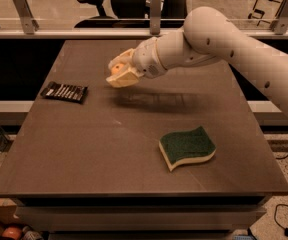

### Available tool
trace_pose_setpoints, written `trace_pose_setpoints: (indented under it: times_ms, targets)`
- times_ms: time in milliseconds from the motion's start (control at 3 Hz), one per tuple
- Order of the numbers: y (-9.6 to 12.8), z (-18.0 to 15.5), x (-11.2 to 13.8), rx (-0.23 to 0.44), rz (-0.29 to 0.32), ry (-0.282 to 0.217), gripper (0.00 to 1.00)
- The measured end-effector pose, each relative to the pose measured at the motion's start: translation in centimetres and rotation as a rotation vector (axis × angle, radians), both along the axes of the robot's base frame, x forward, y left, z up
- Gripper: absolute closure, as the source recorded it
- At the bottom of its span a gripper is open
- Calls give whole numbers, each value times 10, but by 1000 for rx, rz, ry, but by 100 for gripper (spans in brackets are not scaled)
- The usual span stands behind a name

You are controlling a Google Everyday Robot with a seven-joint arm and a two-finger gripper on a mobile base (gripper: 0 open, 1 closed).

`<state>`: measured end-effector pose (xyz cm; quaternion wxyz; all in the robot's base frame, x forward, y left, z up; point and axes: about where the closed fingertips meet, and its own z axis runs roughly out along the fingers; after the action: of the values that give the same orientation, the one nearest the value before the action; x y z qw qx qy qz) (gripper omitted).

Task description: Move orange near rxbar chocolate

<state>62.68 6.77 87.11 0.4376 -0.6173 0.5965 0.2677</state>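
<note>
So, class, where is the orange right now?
In the camera view, the orange sits inside the gripper, raised above the table, to the right of the rxbar chocolate and up-left of the sponge.

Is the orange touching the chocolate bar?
Apart. Camera view shows the orange in the pincer above the table, bare surface between it and the bar.
</note>
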Motion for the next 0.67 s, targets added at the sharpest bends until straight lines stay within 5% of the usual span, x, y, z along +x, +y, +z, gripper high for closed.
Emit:
trace_pose_setpoints:
  times_ms: [667]
  targets:
    - [19, -2, -11, 12, 56, 6, 100]
